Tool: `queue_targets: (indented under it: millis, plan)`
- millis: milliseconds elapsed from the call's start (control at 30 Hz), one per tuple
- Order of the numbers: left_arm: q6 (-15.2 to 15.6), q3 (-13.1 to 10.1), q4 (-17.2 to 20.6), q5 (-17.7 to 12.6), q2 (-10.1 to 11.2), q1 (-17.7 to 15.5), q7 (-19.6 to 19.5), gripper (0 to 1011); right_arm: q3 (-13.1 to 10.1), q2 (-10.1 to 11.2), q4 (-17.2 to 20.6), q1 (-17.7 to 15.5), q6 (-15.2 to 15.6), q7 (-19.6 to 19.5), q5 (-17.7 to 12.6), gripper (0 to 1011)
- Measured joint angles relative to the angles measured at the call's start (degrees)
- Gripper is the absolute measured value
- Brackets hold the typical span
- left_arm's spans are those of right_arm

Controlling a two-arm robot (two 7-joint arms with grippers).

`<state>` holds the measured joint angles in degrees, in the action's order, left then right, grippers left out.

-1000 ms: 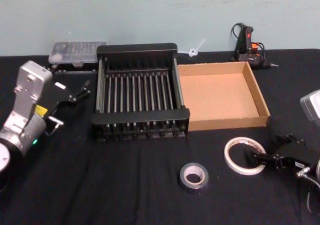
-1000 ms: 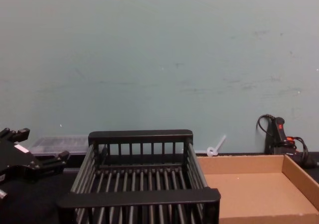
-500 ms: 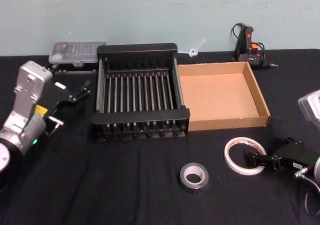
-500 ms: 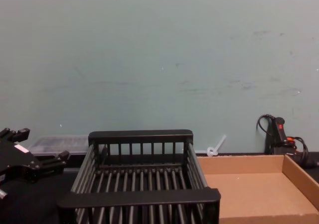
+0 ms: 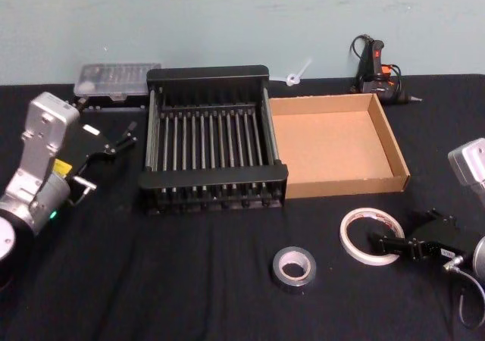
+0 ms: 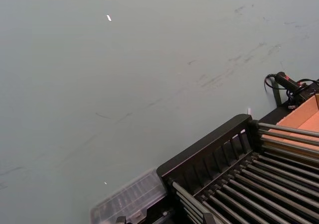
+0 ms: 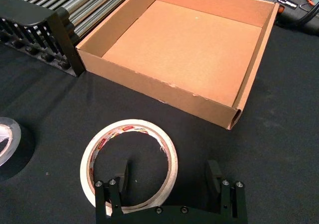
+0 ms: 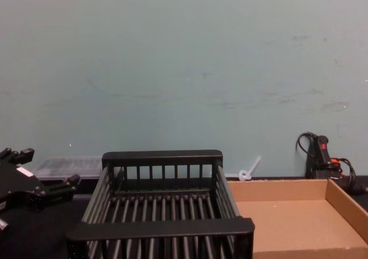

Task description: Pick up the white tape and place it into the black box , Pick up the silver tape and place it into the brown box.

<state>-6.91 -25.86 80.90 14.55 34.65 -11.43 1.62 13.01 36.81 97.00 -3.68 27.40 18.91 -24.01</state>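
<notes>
The white tape (image 5: 369, 236) lies flat on the black cloth at the front right, with red print on the inside of its ring (image 7: 127, 126). My right gripper (image 5: 383, 243) is open and low over the roll's right side. In the right wrist view one finger (image 7: 122, 176) sits inside the ring's hole and the other (image 7: 214, 173) outside it, so the gripper (image 7: 168, 176) straddles the wall. The silver tape (image 5: 294, 268) lies flat left of it, untouched (image 7: 9, 149). The black box (image 5: 213, 176) and the brown box (image 5: 345, 183) stand side by side behind. My left gripper (image 5: 121, 138) is parked open, left of the black box.
A clear plastic case (image 5: 117, 79) sits behind the black box's left corner. A glue gun (image 5: 377, 67) with its cord stands behind the brown box. A white plastic piece (image 5: 295, 75) lies by the wall. Bare black cloth spreads across the front.
My right gripper has sunk slightly and edged in at the white tape's right side. Both tapes, both boxes and the left arm have stayed put.
</notes>
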Motion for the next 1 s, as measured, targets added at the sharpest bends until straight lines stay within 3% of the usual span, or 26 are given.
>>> queue_targets:
  millis: [1000]
  plan:
    - [0.00, 0.00, 0.00, 0.00, 0.00, 0.00, 0.00, 1001, 0.37, -0.49, -0.86, 0.40, 0.57, -0.07, -0.18, 1002]
